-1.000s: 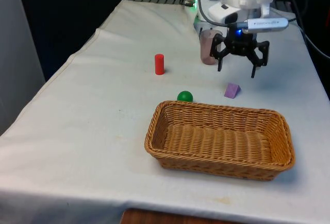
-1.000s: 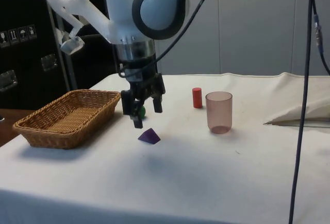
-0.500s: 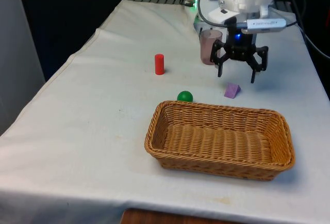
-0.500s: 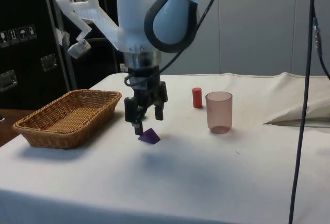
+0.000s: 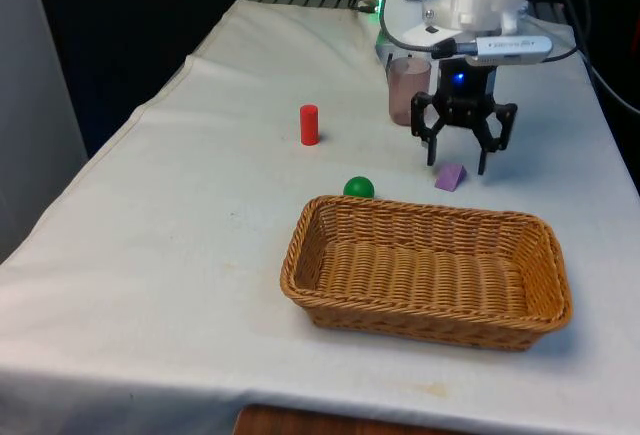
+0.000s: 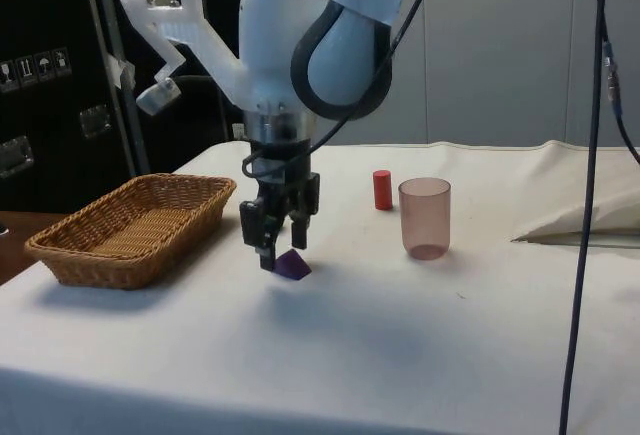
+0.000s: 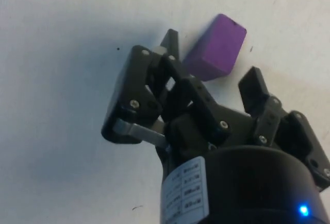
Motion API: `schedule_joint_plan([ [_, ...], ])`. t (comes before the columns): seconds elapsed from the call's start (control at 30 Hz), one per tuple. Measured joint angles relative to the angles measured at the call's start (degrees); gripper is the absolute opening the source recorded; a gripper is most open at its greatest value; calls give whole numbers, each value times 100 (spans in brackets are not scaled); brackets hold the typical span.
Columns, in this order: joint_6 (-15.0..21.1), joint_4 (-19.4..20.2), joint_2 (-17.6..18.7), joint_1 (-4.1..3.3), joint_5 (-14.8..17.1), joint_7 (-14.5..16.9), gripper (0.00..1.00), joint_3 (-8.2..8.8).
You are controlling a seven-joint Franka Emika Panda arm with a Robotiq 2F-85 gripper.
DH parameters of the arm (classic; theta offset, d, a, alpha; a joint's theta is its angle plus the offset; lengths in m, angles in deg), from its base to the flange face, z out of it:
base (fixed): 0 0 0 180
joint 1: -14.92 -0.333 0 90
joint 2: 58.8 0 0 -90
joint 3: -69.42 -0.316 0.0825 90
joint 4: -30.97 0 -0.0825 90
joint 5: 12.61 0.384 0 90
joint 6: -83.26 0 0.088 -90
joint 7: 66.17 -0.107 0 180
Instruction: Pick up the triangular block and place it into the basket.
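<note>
The purple triangular block lies on the white cloth just beyond the basket's far rim. My gripper hangs open right over it, low to the table, one finger on each side of the block. From the side the fingertips reach down to the block and the gripper partly covers it. Seen from the wrist, the block sits ahead of the gap between the open fingers, nothing gripped. The woven wicker basket stands near the table's front, with nothing in it.
A green ball lies just beyond the basket's far left corner. A red cylinder stands further back on the front view's left. A translucent brownish cup stands close behind the gripper.
My gripper has come down and slightly towards the front view's left, from above the table to right over the purple block. It has begun to close. The block has not moved.
</note>
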Motion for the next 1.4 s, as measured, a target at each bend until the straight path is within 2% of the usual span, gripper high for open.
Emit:
schedule_joint_plan([
  [0.03,0,0,0,0,0,0,70,0],
  [0.07,11,6,0,0,0,0,70,0],
  [0.13,34,11,0,0,0,-11,60,0],
  [0.17,69,23,0,0,0,-11,50,0],
  [0.2,86,29,6,0,0,-11,45,0],
  [0.3,109,40,0,0,0,-17,33,0],
  [0.8,69,-34,-29,0,0,-17,33,17],
  [0.93,-63,-46,-149,0,0,-6,33,34],
  [1.1,-407,-52,-464,6,0,29,33,63],
  [1.23,-527,-97,-567,6,0,52,33,86],
  [1.4,-848,-235,-762,6,0,109,33,132],
])
